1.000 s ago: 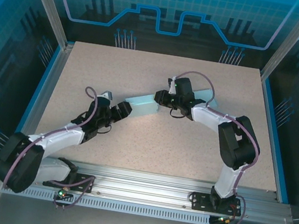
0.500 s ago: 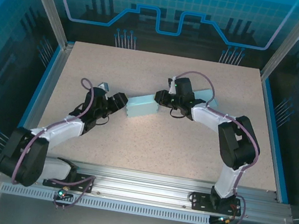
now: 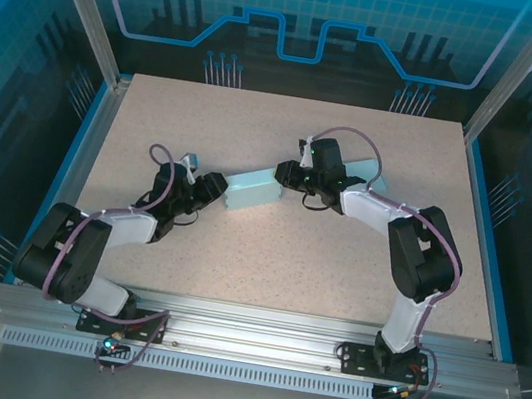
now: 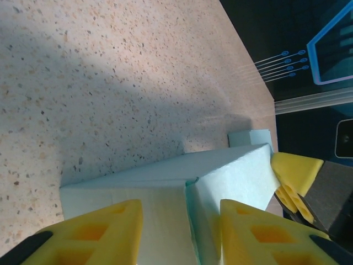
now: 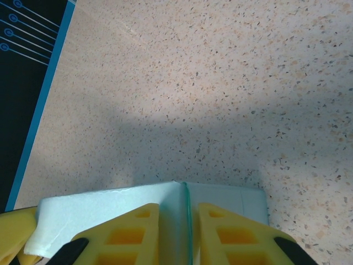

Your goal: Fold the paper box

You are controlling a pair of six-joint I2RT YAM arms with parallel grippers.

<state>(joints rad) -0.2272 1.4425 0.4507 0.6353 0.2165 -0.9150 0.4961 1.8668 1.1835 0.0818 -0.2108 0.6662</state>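
Observation:
The pale teal paper box (image 3: 253, 191) lies slantwise at mid-table, its long body running up to the right (image 3: 360, 165). My left gripper (image 3: 218, 189) is at the box's left end. In the left wrist view its yellow fingers (image 4: 105, 226) stand open on either side of a fold edge of the box (image 4: 234, 171), with paper showing between them and the left gripper (image 4: 182, 207) partly narrowed. My right gripper (image 3: 288, 175) sits on the box's far side, and the right gripper (image 5: 179, 208) is narrowed on a thin upright wall of the box (image 5: 83, 212).
The speckled table (image 3: 285, 273) spreads around the box. Blue-edged rails and glass walls (image 3: 488, 235) bound it left, right and behind. The right gripper's yellow finger (image 4: 295, 168) shows at the box's far end in the left wrist view.
My left gripper has moved in to the box's left end and its jaws have narrowed. The box's left end looks flatter than before. The right arm has held still.

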